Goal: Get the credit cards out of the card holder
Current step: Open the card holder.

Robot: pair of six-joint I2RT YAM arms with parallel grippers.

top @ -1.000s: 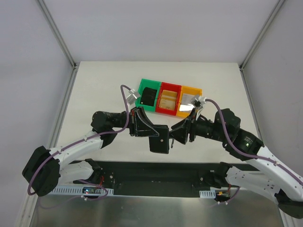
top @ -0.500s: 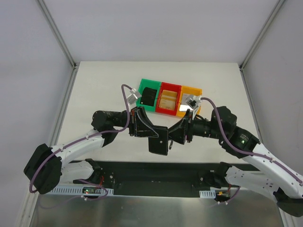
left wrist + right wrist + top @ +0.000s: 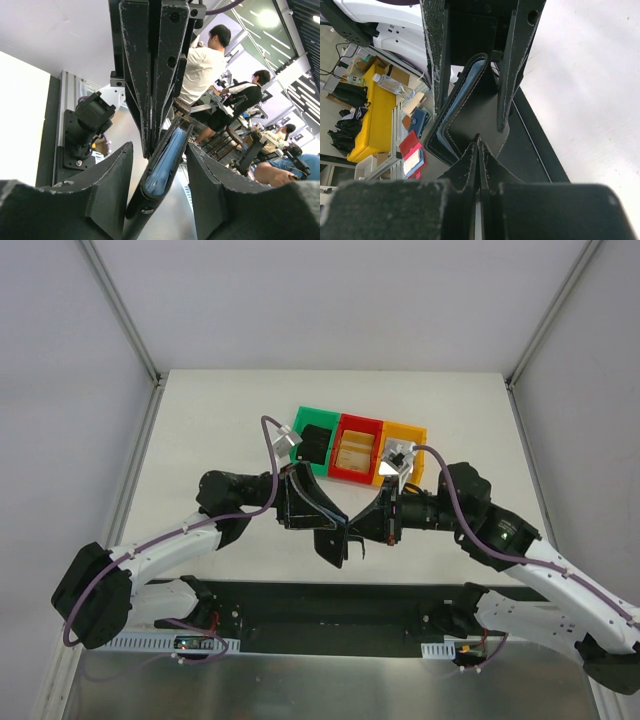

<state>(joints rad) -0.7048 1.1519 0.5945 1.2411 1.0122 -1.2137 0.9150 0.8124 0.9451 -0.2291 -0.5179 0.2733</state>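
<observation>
fingers of the right gripper [image 3: 478, 145] are pressed together on one flap of the card holder [image 3: 470, 110], held aloft over the table's [image 3: 220, 420] near edge. fingers of the left gripper [image 3: 159, 160] are spread either side, gaps showing. on so thin a pinch, it may be dropped.

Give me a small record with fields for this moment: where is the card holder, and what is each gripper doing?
card holder: held up between both arms, slightly open, blue lining showing
left gripper: open, one jaw on either side of the holder
right gripper: shut on the holder's edge
bins: green bin, red bin, yellow bin, in a row behind the arms
</observation>
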